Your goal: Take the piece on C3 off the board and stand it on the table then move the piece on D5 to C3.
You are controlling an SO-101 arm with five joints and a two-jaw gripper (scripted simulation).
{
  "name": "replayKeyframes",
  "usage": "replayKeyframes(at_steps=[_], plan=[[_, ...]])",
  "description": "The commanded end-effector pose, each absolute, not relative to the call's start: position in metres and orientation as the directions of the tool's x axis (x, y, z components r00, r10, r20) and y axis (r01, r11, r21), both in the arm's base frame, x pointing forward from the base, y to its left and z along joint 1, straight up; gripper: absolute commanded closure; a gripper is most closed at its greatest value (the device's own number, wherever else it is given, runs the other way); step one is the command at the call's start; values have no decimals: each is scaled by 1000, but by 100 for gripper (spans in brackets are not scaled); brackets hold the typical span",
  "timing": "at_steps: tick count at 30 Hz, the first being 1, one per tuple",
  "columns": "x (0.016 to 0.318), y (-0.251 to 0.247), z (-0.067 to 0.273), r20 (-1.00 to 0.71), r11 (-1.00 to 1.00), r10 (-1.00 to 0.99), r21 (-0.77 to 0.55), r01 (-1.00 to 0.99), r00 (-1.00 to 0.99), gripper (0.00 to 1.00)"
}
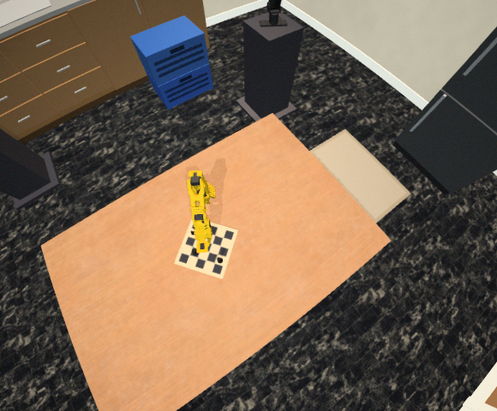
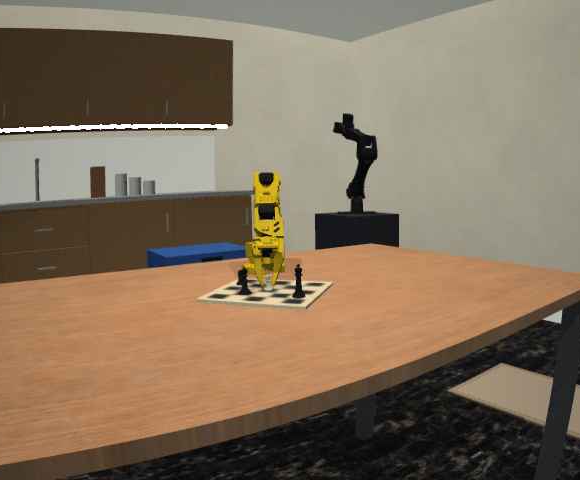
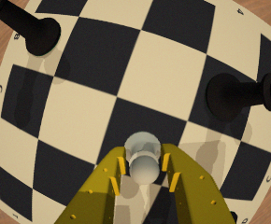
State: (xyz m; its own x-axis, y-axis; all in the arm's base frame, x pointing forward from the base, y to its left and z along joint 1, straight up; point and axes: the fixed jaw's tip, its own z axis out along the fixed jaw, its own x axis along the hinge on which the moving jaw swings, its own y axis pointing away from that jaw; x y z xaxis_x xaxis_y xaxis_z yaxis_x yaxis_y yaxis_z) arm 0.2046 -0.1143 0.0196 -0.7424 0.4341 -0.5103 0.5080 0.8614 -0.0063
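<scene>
A pale, translucent pawn (image 2: 268, 283) (image 3: 143, 165) stands upright on dark square C3 of the chessboard (image 2: 208, 299) (image 1: 177, 263). My gripper (image 2: 267, 284) (image 3: 144, 161) is low around the pawn, with one fingertip on each side and slim gaps visible in the wrist view, so it is open only narrowly. The black piece on D5 (image 1: 192, 231) (image 2: 240, 279) (image 3: 234, 217) shows only a small part at the lower edge of the wrist view. In the top view, the arm hides the pawn.
A black piece (image 2: 244, 285) (image 3: 223, 96) (image 1: 194, 251) stands upright on B4, close to my gripper. A tall black piece (image 2: 298, 284) (image 3: 43, 37) (image 1: 219, 259) stands upright on B1. The wooden table (image 1: 151, 318) (image 2: 140, 361) extends around the board.
</scene>
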Motion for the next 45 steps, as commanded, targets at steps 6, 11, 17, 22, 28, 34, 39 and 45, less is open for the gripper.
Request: replayKeyframes(at_steps=[6,11,17,22,28,34,39,45], plan=[[206,-117,24,-521,853,445,0,522,-728,91],[206,-118,24,-521,853,445,-2,522,-728,91],[205,-118,24,-521,853,445,-3,523,-728,91],[205,-118,24,-521,852,445,-3,523,-728,91],[205,-118,24,-521,852,445,-3,523,-728,92],[205,-118,24,-521,852,445,-3,523,-728,94],[205,-118,24,-521,852,445,-3,523,-728,96],[205,-118,24,-521,852,445,-3,523,-728,99]])
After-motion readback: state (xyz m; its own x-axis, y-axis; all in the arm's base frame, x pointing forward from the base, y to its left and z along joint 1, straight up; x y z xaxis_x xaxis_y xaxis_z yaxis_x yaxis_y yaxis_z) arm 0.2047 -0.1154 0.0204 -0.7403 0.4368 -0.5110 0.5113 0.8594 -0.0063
